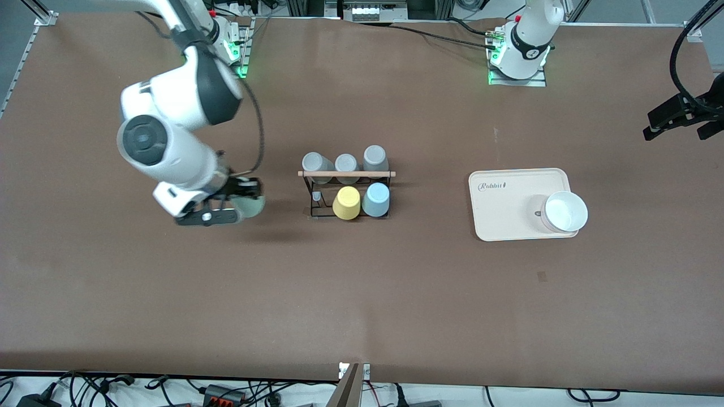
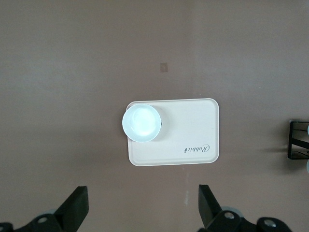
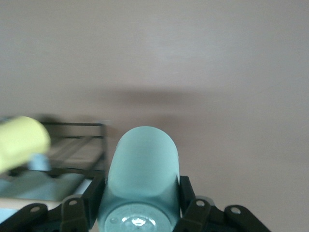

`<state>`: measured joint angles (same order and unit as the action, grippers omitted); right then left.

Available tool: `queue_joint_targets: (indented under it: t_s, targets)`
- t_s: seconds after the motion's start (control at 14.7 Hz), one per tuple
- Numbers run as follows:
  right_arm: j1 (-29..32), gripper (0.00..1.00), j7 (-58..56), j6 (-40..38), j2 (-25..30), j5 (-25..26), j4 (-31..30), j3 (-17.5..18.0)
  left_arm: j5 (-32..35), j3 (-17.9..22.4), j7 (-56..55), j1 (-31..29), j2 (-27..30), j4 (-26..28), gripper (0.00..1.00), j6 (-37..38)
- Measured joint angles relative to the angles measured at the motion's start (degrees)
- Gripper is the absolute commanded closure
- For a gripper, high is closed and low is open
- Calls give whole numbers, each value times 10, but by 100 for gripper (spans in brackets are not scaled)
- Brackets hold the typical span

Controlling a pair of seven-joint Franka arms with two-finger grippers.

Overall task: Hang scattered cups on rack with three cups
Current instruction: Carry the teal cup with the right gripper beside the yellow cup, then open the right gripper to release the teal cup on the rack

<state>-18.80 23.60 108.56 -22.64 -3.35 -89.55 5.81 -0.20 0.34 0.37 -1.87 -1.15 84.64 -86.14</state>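
The right gripper's [image 3: 140,212] fingers [image 3: 91,195] clamp the mint cup [image 3: 141,174] by its base end, one on each side, the cup roughly vertical with its other end pointing away from the wrist. Held this way it hangs over the tabletop [image 1: 362,294] just beside the rack [image 1: 346,192], toward the right arm's end, midway between the long edges.

On the rack, three grey cups [image 1: 346,164] fill the row farther from the front camera; a yellow cup [image 1: 346,202] and the blue cup [image 1: 376,199] sit in the nearer row, leaving one bare peg [image 1: 317,196] at the end closest to the gripper.

Risks, as I judge them: the grip is near one end, so the cup could pivot or slip as it is turned; the free peg is tight beside the yellow cup, so a skewed approach may knock it or shove the light rack.

The left gripper [image 2: 140,212] waits, fingers spread wide and empty, high over the tabletop near the left arm's end, with the tray [image 1: 509,220] and mug [image 1: 565,211] below.
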Motion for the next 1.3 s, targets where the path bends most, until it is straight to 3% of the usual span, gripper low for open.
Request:
queue_joint_targets:
  t_s: [0.61, 1.3]
  targets:
    - [-86, 74, 184, 0, -73, -18, 99, 0, 0, 0, 0, 0, 0, 0, 0, 0]
    - [-98, 74, 200, 0, -120, -18, 110, -2, 0, 0, 0, 0, -1, 1, 0, 0]
